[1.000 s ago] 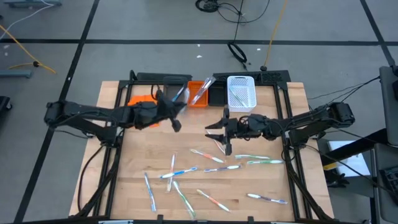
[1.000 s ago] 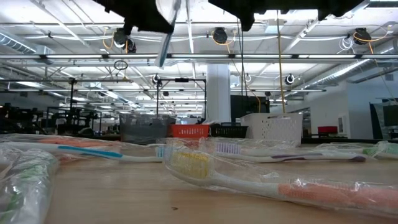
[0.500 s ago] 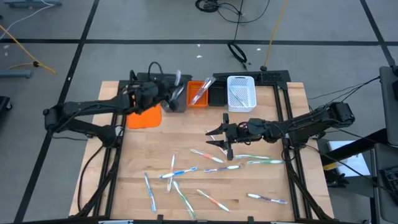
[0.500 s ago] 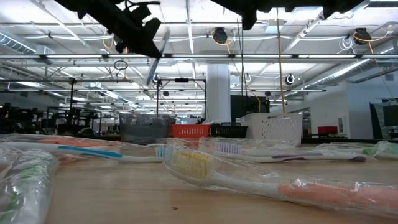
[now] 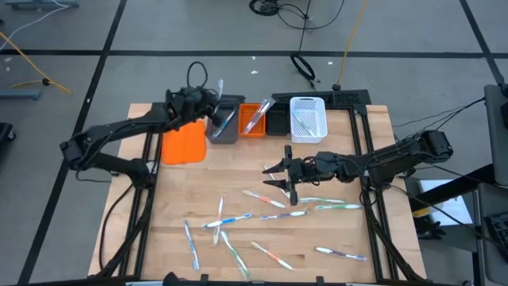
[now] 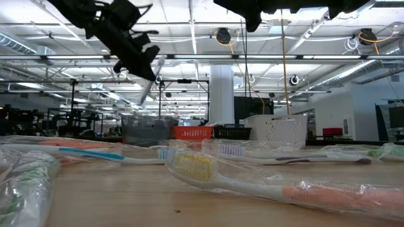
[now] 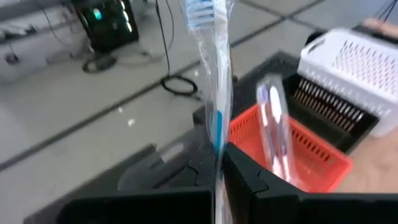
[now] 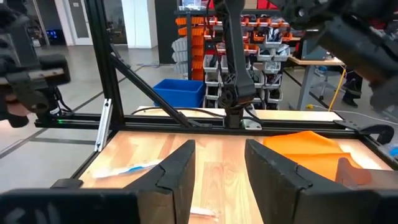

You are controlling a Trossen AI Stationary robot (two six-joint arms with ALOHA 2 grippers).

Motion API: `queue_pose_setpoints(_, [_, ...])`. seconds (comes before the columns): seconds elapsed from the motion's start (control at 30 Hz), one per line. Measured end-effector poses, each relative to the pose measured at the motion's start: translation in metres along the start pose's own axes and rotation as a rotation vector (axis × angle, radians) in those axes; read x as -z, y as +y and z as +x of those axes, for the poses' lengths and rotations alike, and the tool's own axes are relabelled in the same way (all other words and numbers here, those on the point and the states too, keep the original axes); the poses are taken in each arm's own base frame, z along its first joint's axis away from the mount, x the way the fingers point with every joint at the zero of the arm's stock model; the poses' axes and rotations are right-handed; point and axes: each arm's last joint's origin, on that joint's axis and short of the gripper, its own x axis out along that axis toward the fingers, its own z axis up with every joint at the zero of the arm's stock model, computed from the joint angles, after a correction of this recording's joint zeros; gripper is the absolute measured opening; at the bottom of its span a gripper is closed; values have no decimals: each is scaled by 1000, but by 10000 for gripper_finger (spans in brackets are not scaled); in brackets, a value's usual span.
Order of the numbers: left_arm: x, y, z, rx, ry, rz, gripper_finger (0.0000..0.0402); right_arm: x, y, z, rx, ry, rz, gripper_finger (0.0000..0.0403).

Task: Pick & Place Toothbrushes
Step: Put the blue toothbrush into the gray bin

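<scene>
The left gripper point(image 5: 208, 99) is pinching one wrapped toothbrush w/ blue on it point(image 7: 210, 81), fingers squeezed tight on its handle. It is holding the brush up over the grey bin point(image 5: 225, 127) at the back edge of the table point(image 5: 159, 206). So this brush is not dropped in yet.

The right gripper point(image 5: 275, 173) is hanging w/ fingers apart near the middle of the table, holding nothing, just by the closest loose brush point(image 5: 259, 196).

Done so far, I think: a few brushes are sitting in the bins. One or two are sticking out of the orange bin point(image 5: 253, 125), & something is lying in the white mesh bin point(image 5: 308, 117). The black bin point(image 5: 277, 121) I can't see into.

Left to do: approx. ten brushes point(image 5: 230, 220) are lying loose toward the front edge. Most of the job is waiting.
</scene>
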Motion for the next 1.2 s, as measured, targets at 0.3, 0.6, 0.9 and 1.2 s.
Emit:
queue_pose_setpoints(0.3, [19, 7, 32, -37, 119, -3, 13, 2, 0, 0, 0, 18, -1, 132])
queue_pose_setpoints(0.6, [34, 8, 51, 36, 207, -39, 8, 3, 0, 0, 1, 28, 6, 132])
queue_pose_setpoints(0.9, [37, 8, 53, 31, 228, -54, 11, 3, 0, 0, 1, 34, 13, 132])
queue_pose_setpoints(1.2, [44, 10, 51, -5, 299, -57, 67, 3, 0, 0, 1, 34, 12, 132])
